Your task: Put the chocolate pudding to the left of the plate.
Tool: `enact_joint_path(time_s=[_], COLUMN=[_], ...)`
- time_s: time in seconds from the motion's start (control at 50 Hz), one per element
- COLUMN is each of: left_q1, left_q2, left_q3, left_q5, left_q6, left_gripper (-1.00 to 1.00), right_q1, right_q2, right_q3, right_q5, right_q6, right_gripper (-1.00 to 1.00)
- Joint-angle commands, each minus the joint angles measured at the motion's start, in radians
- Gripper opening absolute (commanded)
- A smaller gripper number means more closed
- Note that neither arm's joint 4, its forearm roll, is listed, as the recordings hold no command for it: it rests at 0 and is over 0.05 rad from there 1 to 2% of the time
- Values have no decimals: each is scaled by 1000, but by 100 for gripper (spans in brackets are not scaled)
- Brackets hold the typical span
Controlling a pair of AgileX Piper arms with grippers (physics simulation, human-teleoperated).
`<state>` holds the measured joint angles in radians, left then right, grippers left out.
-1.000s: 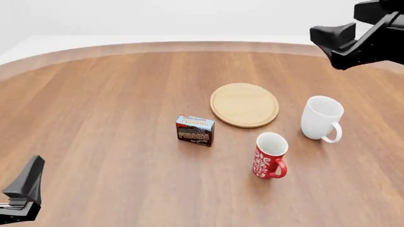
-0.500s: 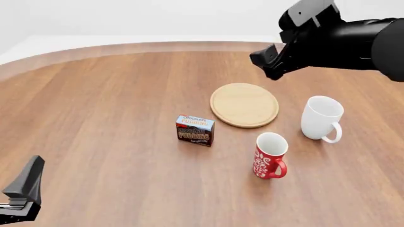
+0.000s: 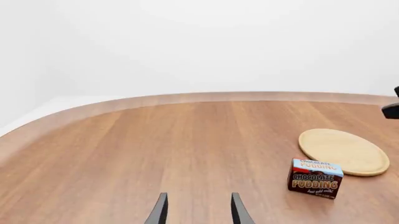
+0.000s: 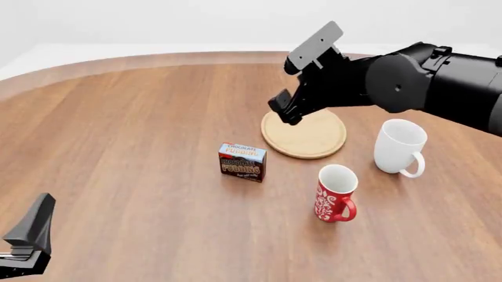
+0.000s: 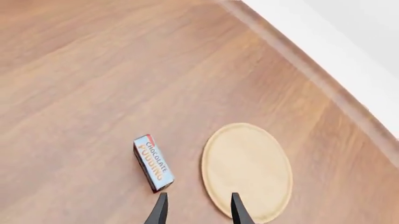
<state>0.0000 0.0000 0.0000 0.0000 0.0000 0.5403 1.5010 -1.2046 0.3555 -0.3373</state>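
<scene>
The chocolate pudding is a small dark brown carton standing upright on the wooden table, just front-left of the plate, a flat round light-wood disc. My right gripper hangs open and empty above the plate's far-left rim. In the right wrist view its fingers are spread above the pudding and the plate. My left gripper is low at the near left corner, open and empty, far from the pudding and the plate. Its fingers show in the left wrist view.
A white mug stands right of the plate. A red patterned mug stands in front of the plate, right of the pudding. The table's curved far edge runs along the back. The right arm's tip shows in the left wrist view.
My right arm has swung in from the far right corner, leftward and down, to above the plate's far-left rim. The left arm, pudding, plate and mugs have not moved.
</scene>
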Motion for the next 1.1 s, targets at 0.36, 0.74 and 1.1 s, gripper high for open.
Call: enact_joint_path(time_s=[0.36,0.74,1.1], left_q1=[0,0,0], left_q2=[0,0,0], left_q3=[0,0,0], left_q5=[0,0,0], left_q6=[0,0,0], left_gripper=[100,100,100], right_q1=[102,96,87], right_q2=[154,232,285], right_q3=[-30,-22,-25], right_q5=[-64,-111,-132], right_q6=[58,81,87], right_gripper=[100,100,100])
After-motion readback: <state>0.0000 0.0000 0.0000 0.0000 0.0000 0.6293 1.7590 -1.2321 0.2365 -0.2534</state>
